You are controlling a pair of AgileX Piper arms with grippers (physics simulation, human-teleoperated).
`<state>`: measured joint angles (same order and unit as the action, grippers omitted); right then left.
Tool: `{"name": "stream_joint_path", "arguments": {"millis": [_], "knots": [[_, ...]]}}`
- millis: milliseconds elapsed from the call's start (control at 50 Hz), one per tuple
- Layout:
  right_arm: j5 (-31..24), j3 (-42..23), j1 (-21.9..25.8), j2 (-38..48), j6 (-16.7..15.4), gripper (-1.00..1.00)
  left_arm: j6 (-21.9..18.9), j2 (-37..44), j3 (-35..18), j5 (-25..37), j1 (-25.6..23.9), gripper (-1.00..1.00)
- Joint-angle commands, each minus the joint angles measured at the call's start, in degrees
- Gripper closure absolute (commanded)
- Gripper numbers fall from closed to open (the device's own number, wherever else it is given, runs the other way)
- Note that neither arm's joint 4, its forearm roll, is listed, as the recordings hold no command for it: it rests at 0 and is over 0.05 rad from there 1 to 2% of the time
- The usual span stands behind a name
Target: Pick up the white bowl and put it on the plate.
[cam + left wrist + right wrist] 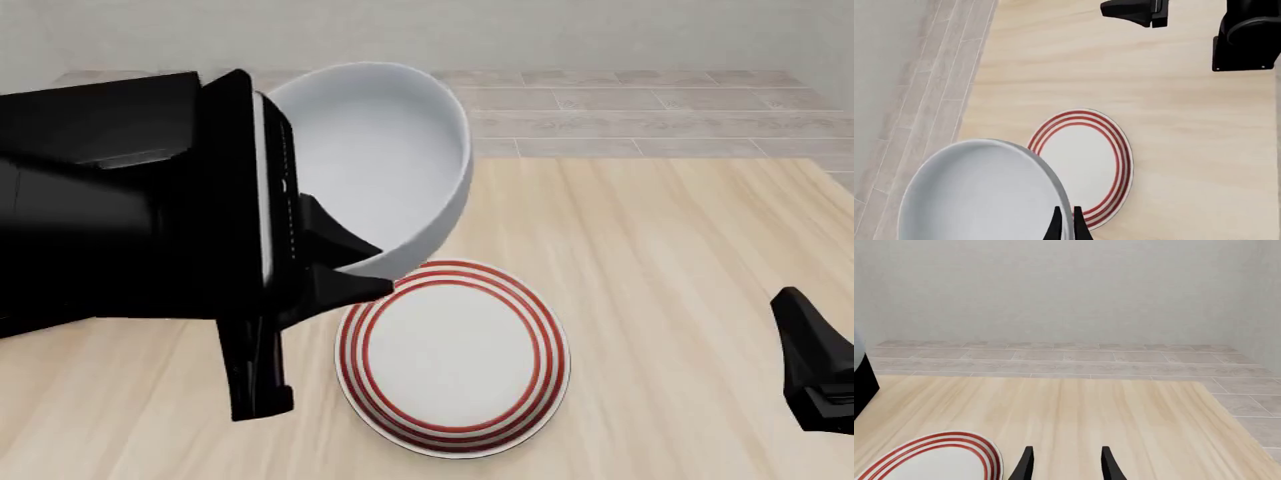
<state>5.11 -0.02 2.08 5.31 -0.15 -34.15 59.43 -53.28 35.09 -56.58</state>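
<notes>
Pale wood table (694,230), tiled floor beyond. Left gripper (1066,222) pinches the white bowl (387,150) by its rim, tilted, aloft just beyond the plate (454,358), overlapping its far-left edge. Right gripper (1064,460) parted, empty, well right of the plate.

no readable text, labels or numbers anywhere

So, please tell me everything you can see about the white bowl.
The bowl is plain glossy white, round and deep, with smooth sides and no marks; it looks like glazed ceramic. It is lifted off the table and tilted, its opening facing the front camera. The left hand is shut on its rim, one finger inside and one outside. It hangs beside the plate, overlapping the plate's far-left edge in the front view, not resting on it. Nothing is inside it.
</notes>
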Motion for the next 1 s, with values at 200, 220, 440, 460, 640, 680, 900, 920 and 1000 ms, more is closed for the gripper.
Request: {"name": "stream_joint_path", "arguments": {"millis": [200,220,440,460,640,680,900,920,1000], "knots": [[0.0,0.0,0.0,0.0,0.0,-1.0,1.8,0.4,2.9,-1.7,-3.6,1.0],[0.0,0.0,0.0,0.0,0.0,-1.0,2.5,0.4,2.9,-1.6,-4.3,1.0],[0.0,0.0,0.0,0.0,0.0,-1.0,4.0,1.4,3.6,-1.8,-7.5,1.0],[0.0,0.0,0.0,0.0,0.0,-1.0,4.2,1.5,3.8,-1.9,-8.3,1.0],[0.0,0.0,0.0,0.0,0.0,-1.0,5.5,2.8,3.6,-2.3,-10.7,1.0],[0.0,0.0,0.0,0.0,0.0,-1.0,5.6,3.0,3.6,-2.3,-11.2,1.0],[0.0,0.0,0.0,0.0,0.0,-1.0,6.8,4.5,3.7,-3.8,-12.8,1.0],[0.0,0.0,0.0,0.0,0.0,-1.0,6.7,4.5,3.6,-3.8,-12.7,1.0],[0.0,0.0,0.0,0.0,0.0,-1.0,7.0,4.9,3.9,-4.1,-13.0,1.0]]}}
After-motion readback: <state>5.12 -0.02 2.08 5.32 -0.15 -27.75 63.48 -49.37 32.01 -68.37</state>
